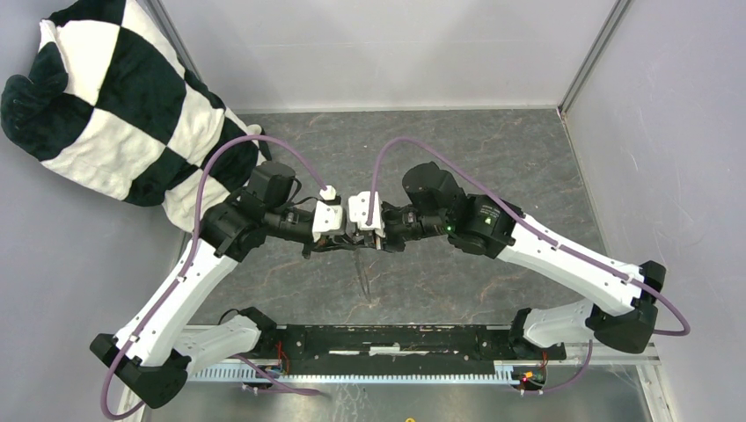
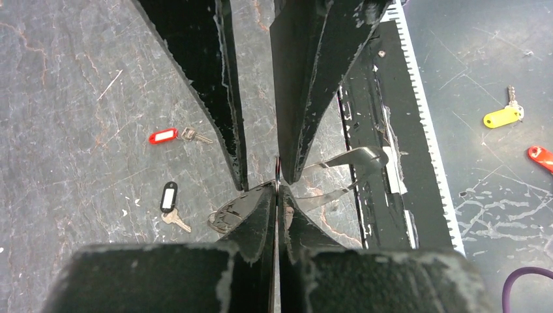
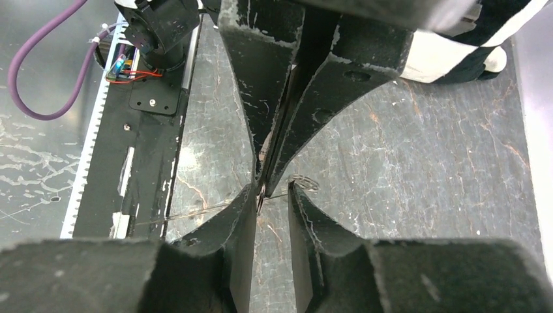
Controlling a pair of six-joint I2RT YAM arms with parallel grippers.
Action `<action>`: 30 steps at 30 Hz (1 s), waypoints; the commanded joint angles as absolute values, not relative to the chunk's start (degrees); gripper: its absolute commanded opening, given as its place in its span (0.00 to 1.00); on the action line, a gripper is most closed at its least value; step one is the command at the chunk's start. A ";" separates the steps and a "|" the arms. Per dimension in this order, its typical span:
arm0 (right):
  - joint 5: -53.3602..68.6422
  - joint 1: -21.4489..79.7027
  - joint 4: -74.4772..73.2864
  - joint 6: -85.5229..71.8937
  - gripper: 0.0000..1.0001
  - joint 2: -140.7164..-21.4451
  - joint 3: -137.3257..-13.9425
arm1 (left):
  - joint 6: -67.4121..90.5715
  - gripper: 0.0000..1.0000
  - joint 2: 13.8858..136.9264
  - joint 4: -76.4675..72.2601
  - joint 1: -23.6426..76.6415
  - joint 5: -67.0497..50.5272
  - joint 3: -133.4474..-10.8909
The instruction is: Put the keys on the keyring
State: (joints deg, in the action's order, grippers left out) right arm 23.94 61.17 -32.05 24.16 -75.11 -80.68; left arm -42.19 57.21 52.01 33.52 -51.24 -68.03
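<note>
While the left gripper (image 2: pixel 277 194) pinches the thin keyring (image 1: pixel 362 272) tight by its edge, the right gripper (image 3: pixel 272 189) meets it tip to tip. Its fingers are a little apart, and the ring's edge stands in the gap. Both hang over the middle of the grey table (image 1: pixel 493 149). The red-tag key (image 2: pixel 171 135) and the black-tag key (image 2: pixel 169 201) lie flat, near each other but not touching. Bare table shows all round them. A checkered cloth (image 1: pixel 114 97) sits in the far left corner by the wall.
</note>
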 commanded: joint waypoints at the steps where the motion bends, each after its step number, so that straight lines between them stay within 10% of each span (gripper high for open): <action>1: 25.69 60.66 -30.94 22.83 0.29 -76.06 -83.23 | -44.77 0.02 56.08 51.39 33.76 -52.99 -70.58; 10: 26.90 58.81 -28.88 21.00 0.01 -75.97 -82.10 | -46.01 0.02 55.37 51.42 33.78 -52.85 -70.20; 18: 29.35 54.98 -3.76 11.05 0.00 -64.79 -66.85 | -42.17 0.36 56.20 51.18 33.75 -52.01 -70.40; 30: 31.38 52.89 40.64 -12.65 0.00 -55.95 -42.42 | -21.05 0.31 51.99 34.05 33.77 -52.48 -63.75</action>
State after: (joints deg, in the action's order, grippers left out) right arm 30.02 53.08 20.82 -2.85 -56.51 -45.32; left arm -31.64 53.10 43.05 33.52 -51.09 -65.56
